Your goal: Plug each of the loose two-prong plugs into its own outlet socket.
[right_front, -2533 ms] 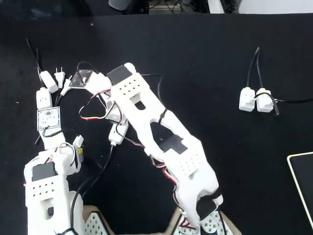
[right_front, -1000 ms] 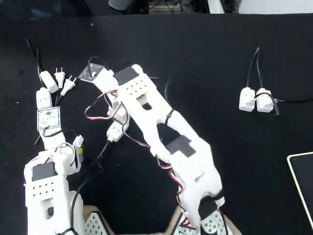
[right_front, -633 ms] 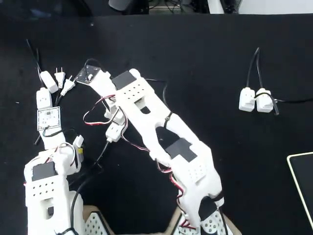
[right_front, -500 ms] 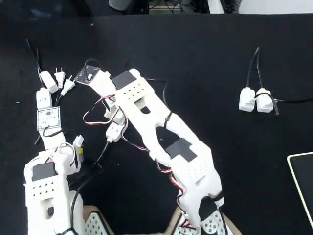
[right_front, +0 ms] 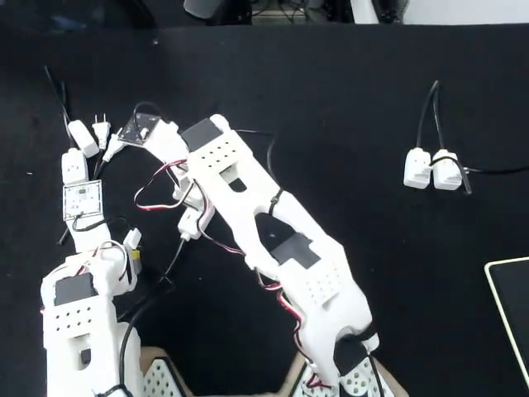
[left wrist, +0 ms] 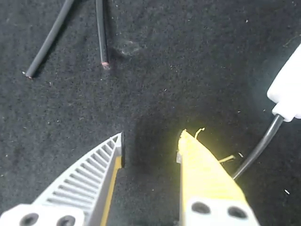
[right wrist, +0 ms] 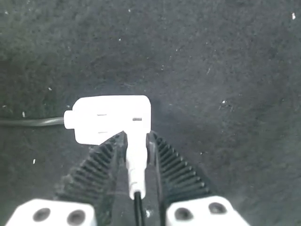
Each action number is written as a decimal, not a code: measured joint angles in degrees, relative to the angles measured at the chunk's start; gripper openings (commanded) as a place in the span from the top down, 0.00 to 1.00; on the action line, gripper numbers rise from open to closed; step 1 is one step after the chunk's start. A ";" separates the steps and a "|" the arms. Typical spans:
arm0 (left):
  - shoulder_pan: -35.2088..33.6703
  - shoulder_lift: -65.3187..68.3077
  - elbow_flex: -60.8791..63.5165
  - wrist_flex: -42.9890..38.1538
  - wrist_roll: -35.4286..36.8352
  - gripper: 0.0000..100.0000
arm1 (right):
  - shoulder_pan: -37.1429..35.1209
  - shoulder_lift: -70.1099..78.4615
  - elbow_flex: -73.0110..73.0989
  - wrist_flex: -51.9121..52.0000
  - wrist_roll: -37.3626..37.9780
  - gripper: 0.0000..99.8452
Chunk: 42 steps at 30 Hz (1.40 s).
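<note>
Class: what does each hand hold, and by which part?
Right hand grips the white plug by its body, against the outlet socket. Left hand is open and holds nothing.

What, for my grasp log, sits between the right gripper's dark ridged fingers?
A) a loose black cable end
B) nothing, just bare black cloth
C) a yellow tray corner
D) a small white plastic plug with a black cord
D: in the right wrist view the right gripper is shut on the small white plastic plug from both sides, and the plug's black cord trails back between them.

No legible txt, labels, nos.
</note>
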 measured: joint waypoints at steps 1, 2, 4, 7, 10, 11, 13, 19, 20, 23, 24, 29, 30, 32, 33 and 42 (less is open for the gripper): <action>0.00 0.00 0.00 0.00 0.00 0.80 | 0.00 0.00 0.00 0.53 0.00 0.99; 0.00 0.00 0.00 0.00 0.00 0.80 | 0.00 0.00 0.00 1.05 -0.09 0.99; 0.00 0.00 0.00 0.00 0.00 0.80 | 0.00 -0.18 -0.09 2.29 -2.55 0.99; 0.00 0.00 0.00 0.00 0.00 0.80 | 0.00 -2.20 0.00 5.45 -6.07 0.99; 0.00 0.00 0.00 0.00 0.00 0.80 | -0.09 -3.43 0.18 7.38 -7.56 0.99; 0.00 0.00 0.00 0.00 0.00 0.80 | -0.18 -3.69 0.44 7.38 -7.65 0.99; 0.00 0.00 0.00 0.00 0.00 0.80 | -0.26 -3.78 0.53 7.38 -7.74 0.99; 0.00 0.00 0.00 0.00 0.00 0.80 | -0.79 -6.68 5.54 6.59 -9.23 0.99; 0.00 0.00 0.00 0.00 0.00 0.80 | -0.79 -7.74 7.12 6.33 -10.02 0.99; 0.00 0.00 0.00 0.00 0.00 0.80 | 0.88 -12.57 15.30 3.60 -11.78 0.99; 0.00 0.00 0.00 0.00 0.00 0.80 | 1.58 -13.98 18.37 1.76 -12.66 0.99; 0.00 0.00 0.00 0.00 0.00 0.80 | 3.08 -20.57 32.26 -7.30 -17.41 0.99; 0.00 0.00 0.00 0.00 0.00 0.80 | 3.08 -21.19 32.88 -8.62 -17.76 0.99; 0.00 0.00 0.00 0.00 0.00 0.80 | 3.08 -21.36 32.97 -11.16 -18.20 0.99; 0.00 0.00 0.00 0.00 0.00 0.80 | 3.08 -21.36 32.97 -12.40 -18.29 0.99; 0.00 0.00 0.00 0.26 0.00 0.80 | 2.37 -21.71 36.13 -17.05 -18.29 0.99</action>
